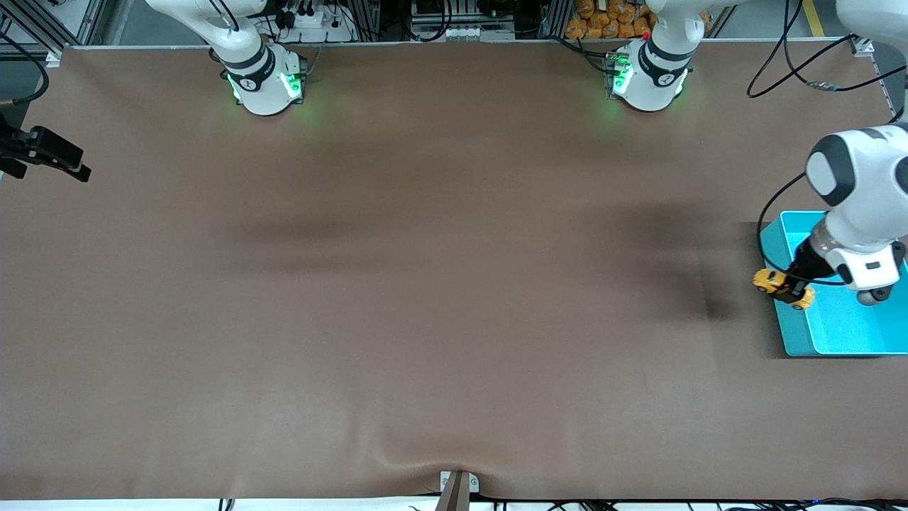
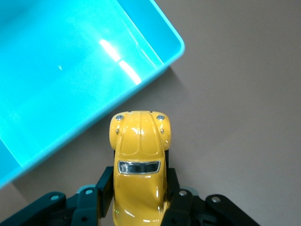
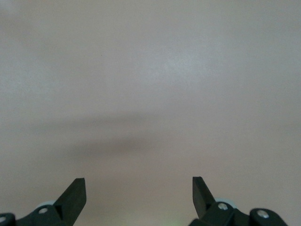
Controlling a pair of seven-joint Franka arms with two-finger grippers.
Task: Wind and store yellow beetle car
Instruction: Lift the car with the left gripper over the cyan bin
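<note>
The yellow beetle car hangs in the air, its body clamped between the fingers of my left gripper. In the front view, the car and the left gripper are over the turquoise bin's wall that faces the right arm's end. In the left wrist view, the car's nose is over the brown mat just outside the bin's rim. The bin's inside shows nothing in it. My right gripper is open over bare mat with nothing between its fingers; that arm waits.
A brown mat covers the table. My black right gripper juts in at the right arm's end. A small clamp sits at the table edge nearest the front camera. A black cable loops by the bin.
</note>
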